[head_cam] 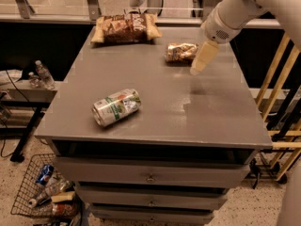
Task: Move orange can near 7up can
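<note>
The orange can (181,52) lies on its side at the back right of the grey cabinet top (155,121). The 7up can (116,107) lies on its side nearer the front left, well apart from the orange can. My gripper (197,67) hangs from the white arm (235,11) coming in from the upper right. It points down and left, just to the right of the orange can and a little above the surface. It holds nothing that I can see.
A brown chip bag (124,27) lies at the back edge. Drawers (150,178) sit below the top. A wire basket (44,194) with bottles stands on the floor at the lower left. Wooden rails (277,88) stand to the right.
</note>
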